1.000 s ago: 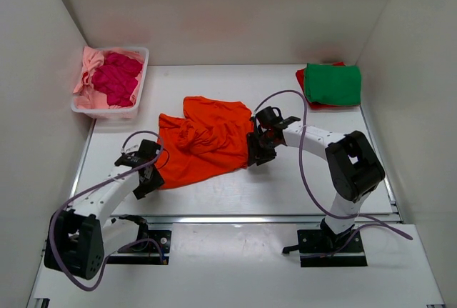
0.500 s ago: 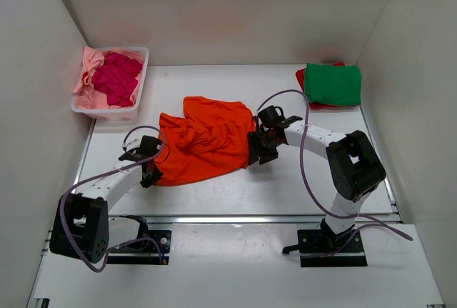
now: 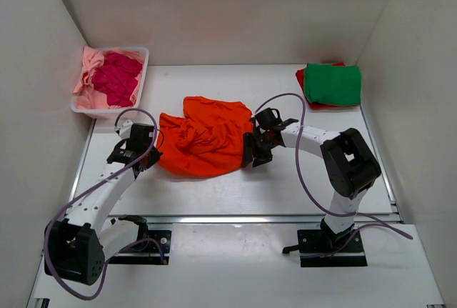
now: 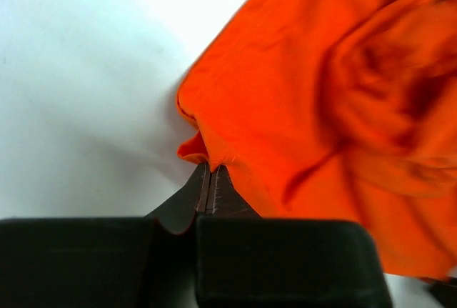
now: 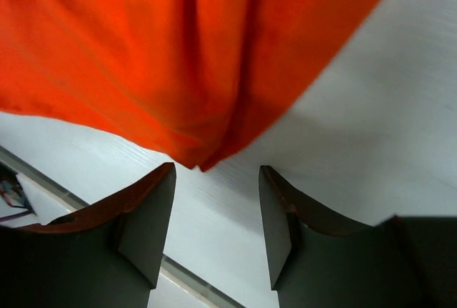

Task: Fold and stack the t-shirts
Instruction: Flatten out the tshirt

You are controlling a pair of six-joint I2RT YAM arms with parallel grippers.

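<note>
A bright orange t-shirt lies crumpled in the middle of the table. My left gripper is at its left edge. In the left wrist view the gripper is shut on a small fold of that orange hem, lifted off the table. My right gripper is at the shirt's right lower edge. In the right wrist view it stands open, and the shirt's corner hangs just ahead of the gap, touching neither finger.
A folded green t-shirt lies on a red one at the back right. At the back left a white basket holds a magenta shirt and a light pink shirt. White walls enclose the table.
My left gripper has shut on the orange shirt's left edge and moved away from the front edge with it. The right gripper has opened a little wider and barely moved.
</note>
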